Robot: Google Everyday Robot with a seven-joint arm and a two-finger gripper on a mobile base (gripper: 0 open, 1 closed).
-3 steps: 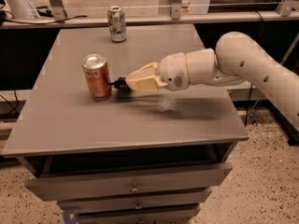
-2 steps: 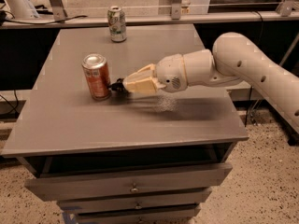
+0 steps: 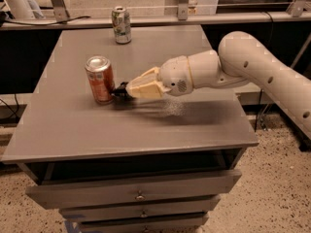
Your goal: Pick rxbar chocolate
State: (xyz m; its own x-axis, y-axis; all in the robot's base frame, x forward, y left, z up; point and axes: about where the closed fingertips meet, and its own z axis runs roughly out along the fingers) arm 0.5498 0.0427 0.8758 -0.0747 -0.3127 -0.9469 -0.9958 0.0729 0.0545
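My gripper [image 3: 121,90] is low over the grey table [image 3: 73,130], at the middle left, pointing left. Its tip is right beside the red can [image 3: 100,79], close to touching it. A small black piece [image 3: 119,90] shows at the tip, between the gripper and the can. It looks like the end of the rxbar chocolate, but most of it is hidden by the gripper. I cannot tell whether it is held or lying on the table.
A green-white can [image 3: 121,24] stands at the table's far edge. The white arm [image 3: 252,67] reaches in from the right over the table's right side. Drawers [image 3: 138,195] sit under the tabletop. A rail with metal posts [image 3: 182,4] runs behind the table.
The gripper and arm have barely moved, staying low beside the red can. The cans have not moved.
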